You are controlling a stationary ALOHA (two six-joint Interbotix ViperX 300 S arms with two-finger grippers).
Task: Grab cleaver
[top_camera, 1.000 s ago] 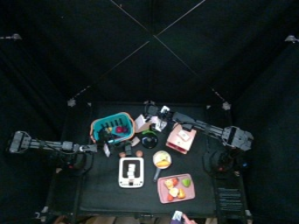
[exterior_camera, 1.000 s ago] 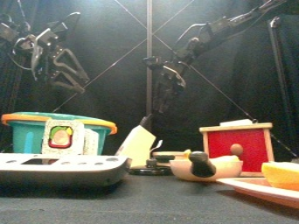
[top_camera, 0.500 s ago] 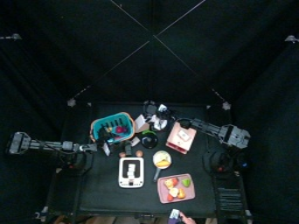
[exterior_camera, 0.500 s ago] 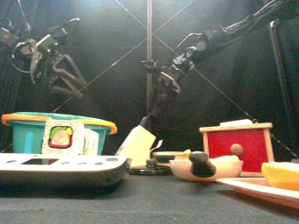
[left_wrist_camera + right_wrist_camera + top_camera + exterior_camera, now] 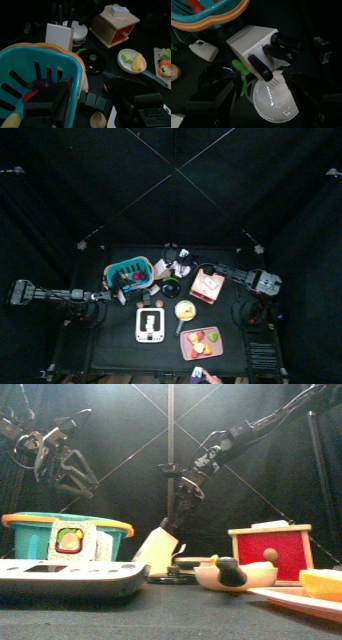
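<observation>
Hovering above the knife block, the released right pincer was approaching; next, clamp a cleaver handle.

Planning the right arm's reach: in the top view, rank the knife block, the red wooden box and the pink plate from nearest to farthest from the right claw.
1. Knife block, right under the right claw.
2. Red wooden box, beside the arm.
3. Pink plate, at the table's front.
</observation>
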